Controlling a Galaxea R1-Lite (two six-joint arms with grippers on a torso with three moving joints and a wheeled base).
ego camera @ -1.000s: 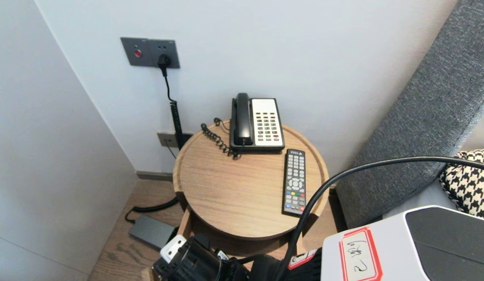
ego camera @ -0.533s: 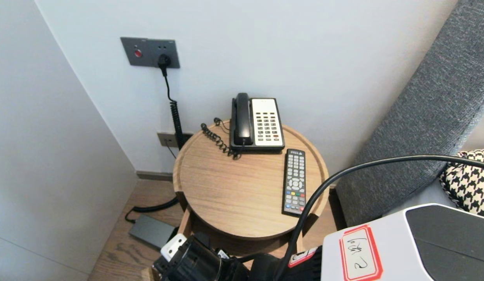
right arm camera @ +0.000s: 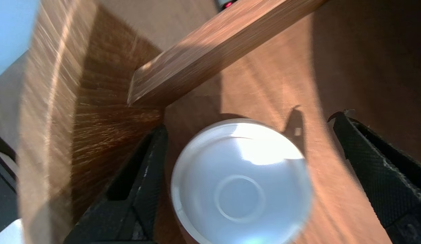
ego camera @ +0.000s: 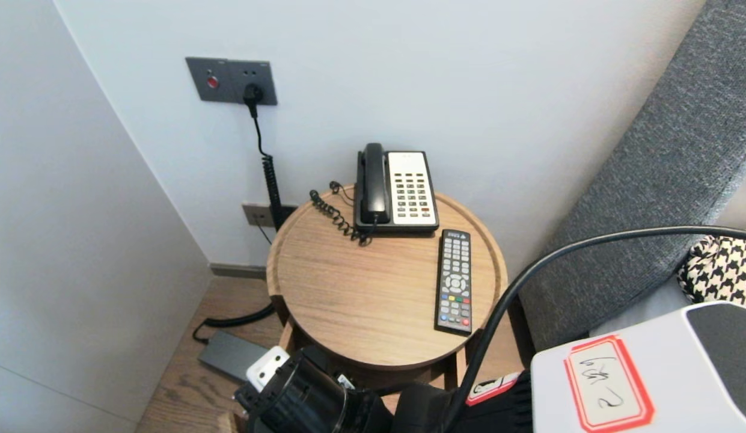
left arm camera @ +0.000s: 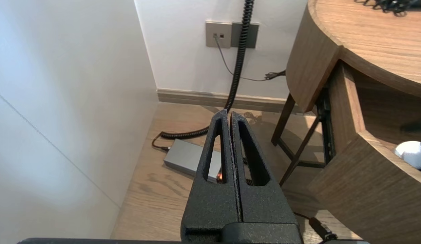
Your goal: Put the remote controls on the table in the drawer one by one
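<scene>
A white cup [right arm camera: 241,183] stands upright on the wooden floor of the open drawer [right arm camera: 274,84] under the round side table [ego camera: 360,300]. My right gripper [right arm camera: 247,122] hangs over the cup, open, with one finger on each side of the rim and neither touching it. In the left wrist view the cup [left arm camera: 412,152] shows as a white patch inside the drawer [left arm camera: 366,189]. My left gripper [left arm camera: 228,113] is parked to the left of the table, above the floor, shut on nothing. In the head view the right gripper is hidden below the table's front edge.
On the tabletop sit a black and white telephone [ego camera: 397,189] and a black remote control [ego camera: 454,281]. A grey power adapter [ego camera: 231,355] lies on the floor by the left wall, with a coiled cable [ego camera: 272,186] to the wall socket. A grey sofa [ego camera: 649,180] stands on the right.
In the head view the right arm's white housing has moved right and higher in the picture. The dark wrist parts below the table's front edge have shifted slightly. The tabletop things have not moved.
</scene>
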